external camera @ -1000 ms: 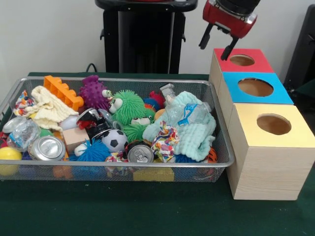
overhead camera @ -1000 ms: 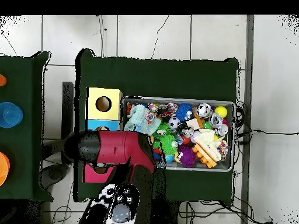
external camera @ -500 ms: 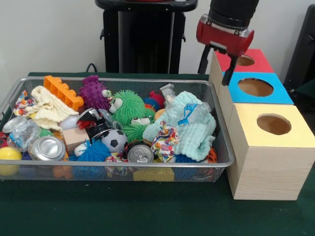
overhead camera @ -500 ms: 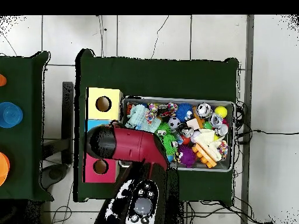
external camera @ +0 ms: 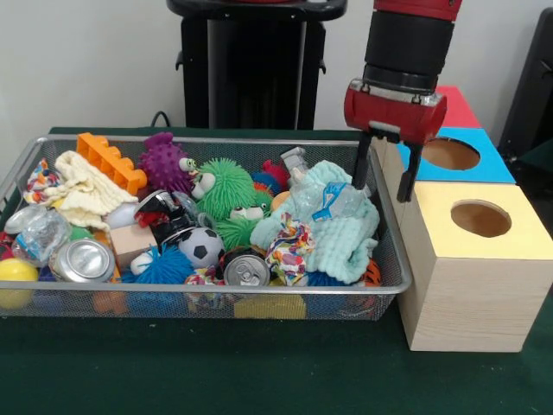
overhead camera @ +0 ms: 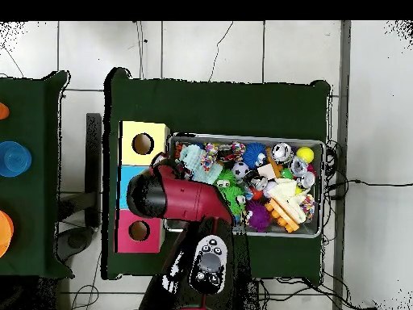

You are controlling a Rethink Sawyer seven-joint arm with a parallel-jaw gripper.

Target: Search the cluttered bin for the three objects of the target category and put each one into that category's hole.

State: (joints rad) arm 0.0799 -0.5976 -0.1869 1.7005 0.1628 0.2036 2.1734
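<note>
Red-cuffed and empty, the gripper (external camera: 383,180) hangs with its two black fingers spread apart, holding nothing, above the bin's end nearest the boxes. Right below it, in the bin (external camera: 393,285), a clear crumpled bottle with a blue label (external camera: 333,201) lies on a pale green cloth (external camera: 346,238). A second clear wrinkled bottle (external camera: 39,235) sits at the bin's opposite end, beside a silver can (external camera: 82,259). I cannot pick out a third bottle; it may be buried under the toys or already dropped. The red-topped box (overhead camera: 139,231) stands at the row's end nearest the robot's edge of the bench, its hole (overhead camera: 139,231) open in the overhead view. By my reading at least two bottles remain to be lifted and posted, so the task is far from finished.
</note>
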